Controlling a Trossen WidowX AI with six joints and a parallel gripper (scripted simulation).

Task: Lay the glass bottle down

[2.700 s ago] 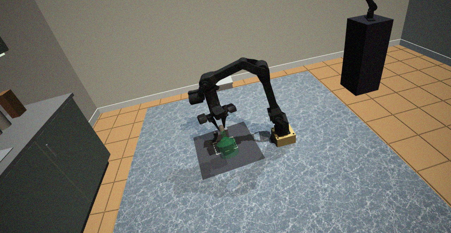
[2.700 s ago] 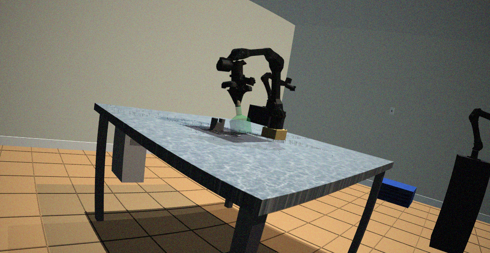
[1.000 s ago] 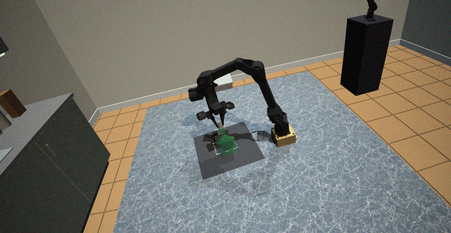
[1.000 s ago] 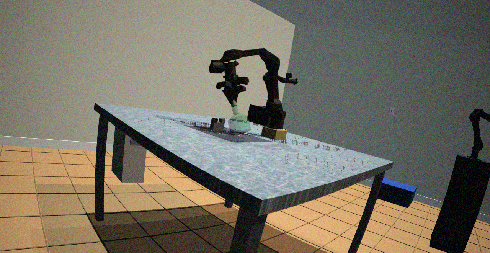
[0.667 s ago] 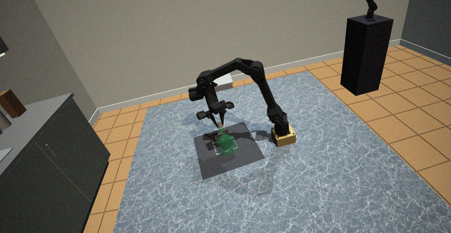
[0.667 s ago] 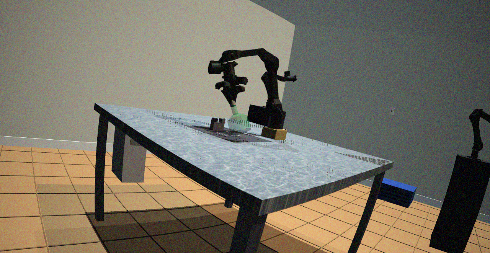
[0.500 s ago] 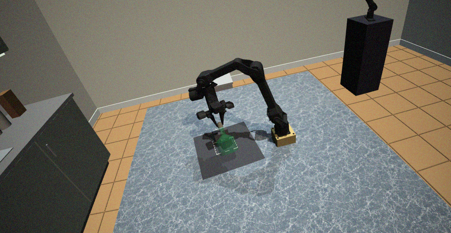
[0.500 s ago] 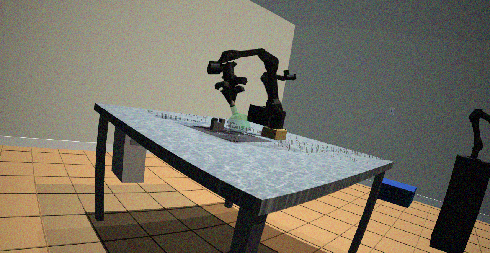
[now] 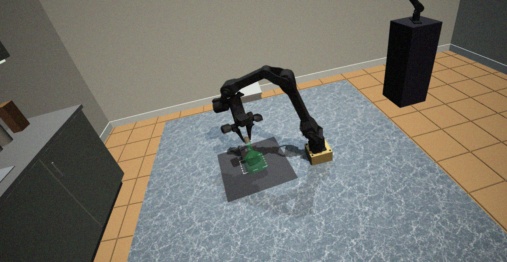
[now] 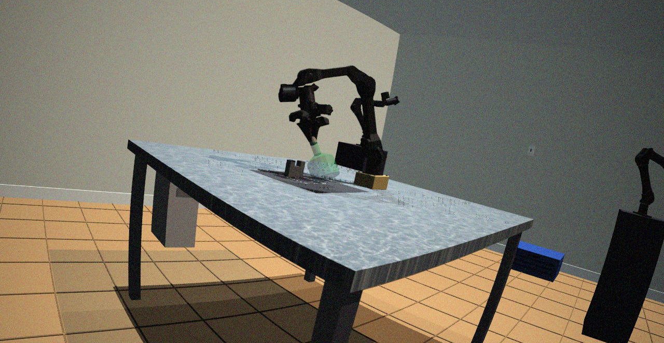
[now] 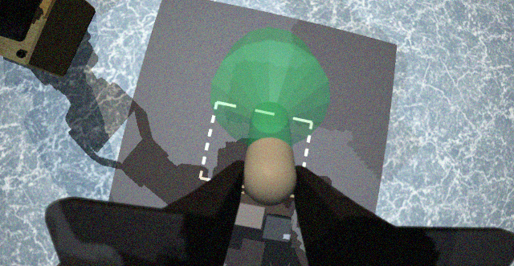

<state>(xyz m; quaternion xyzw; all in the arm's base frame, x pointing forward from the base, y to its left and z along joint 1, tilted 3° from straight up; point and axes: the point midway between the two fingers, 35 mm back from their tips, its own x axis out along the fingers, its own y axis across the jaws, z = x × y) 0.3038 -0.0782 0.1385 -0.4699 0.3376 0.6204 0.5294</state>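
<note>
End effector [image 9: 246, 140] [image 10: 314, 139] [image 11: 268, 170]: clamped on stopper end of bottle [image 9: 253, 161] [image 10: 323, 164] [image 11: 271, 73] | bottle mid-frame in top view, hanging below fingers, long axis tilted, body lower right of neck | rest [image 10: 293, 168] left of it, exterior view | probably needs more tipping, neck toward rest

The bottle [image 9: 253, 156] [image 10: 321, 163] [image 11: 271, 69] looks like smooth, see-through green glass with flat facets, and its stopper [image 9: 246, 140] [image 10: 314, 140] [image 11: 270, 171] looks like cork, matt and smooth; the gripper [image 9: 246, 140] [image 10: 314, 138] [image 11: 268, 170] has a dark, plastic-like finish, mostly matt; the table [image 9: 198, 224] [image 10: 287, 215] [image 11: 454, 97] has a marble-like, white-veined top; the mat [image 9: 260, 180] [image 10: 341, 187] [image 11: 353, 77] appears matt and finely grained; the arm's base block [image 9: 321, 158] [image 10: 379, 182] [image 11: 60, 29] looks like brassy metal; the floor [image 9: 478, 146] [image 10: 27, 271] looks like ceramic tile; the upright block [image 9: 14, 116] on the cabinet [image 9: 67, 175] looks like brown wood
</note>
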